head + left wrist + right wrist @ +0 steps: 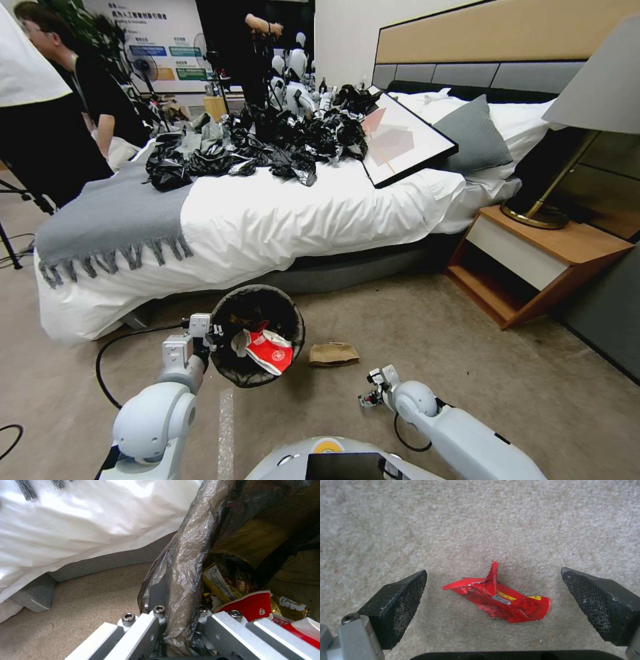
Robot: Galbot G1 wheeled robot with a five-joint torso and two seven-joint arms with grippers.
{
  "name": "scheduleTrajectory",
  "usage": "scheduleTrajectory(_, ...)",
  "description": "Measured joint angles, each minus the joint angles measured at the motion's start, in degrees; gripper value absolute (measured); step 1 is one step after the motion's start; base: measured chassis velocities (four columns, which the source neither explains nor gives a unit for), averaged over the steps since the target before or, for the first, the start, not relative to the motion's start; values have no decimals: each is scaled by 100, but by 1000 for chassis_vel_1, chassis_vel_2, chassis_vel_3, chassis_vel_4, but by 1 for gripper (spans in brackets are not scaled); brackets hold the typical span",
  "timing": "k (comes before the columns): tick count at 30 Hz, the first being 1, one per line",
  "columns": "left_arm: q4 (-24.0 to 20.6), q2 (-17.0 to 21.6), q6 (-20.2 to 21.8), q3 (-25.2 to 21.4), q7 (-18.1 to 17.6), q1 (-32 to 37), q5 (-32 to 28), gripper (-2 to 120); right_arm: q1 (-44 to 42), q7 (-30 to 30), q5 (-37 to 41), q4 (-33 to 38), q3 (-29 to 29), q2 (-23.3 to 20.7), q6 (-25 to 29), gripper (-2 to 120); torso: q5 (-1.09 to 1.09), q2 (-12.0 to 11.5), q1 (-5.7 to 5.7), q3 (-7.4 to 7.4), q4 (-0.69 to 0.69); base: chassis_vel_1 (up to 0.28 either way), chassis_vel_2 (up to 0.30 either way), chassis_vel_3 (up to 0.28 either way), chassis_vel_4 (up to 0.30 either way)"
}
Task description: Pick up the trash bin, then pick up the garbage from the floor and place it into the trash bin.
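3 wrappers (230, 587) in trash bin (227, 370)

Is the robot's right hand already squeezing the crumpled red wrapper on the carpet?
No, the right hand is open, its black pads standing apart on either side of the crumpled red wrapper without touching it.

a staged bedroom: white-sheeted bed (280, 213), padded headboard (493, 47), wooden nightstand (533, 260), carpeted floor (433, 333).
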Motion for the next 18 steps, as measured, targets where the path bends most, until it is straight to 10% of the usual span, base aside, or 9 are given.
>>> scheduleTrajectory(18, 22, -2, 0, -23, 23, -8, 42, 0, -170, -30, -201, -11, -29, 21, 21, 86, -8, 1, 0, 0, -2, 0, 0, 0, 0)
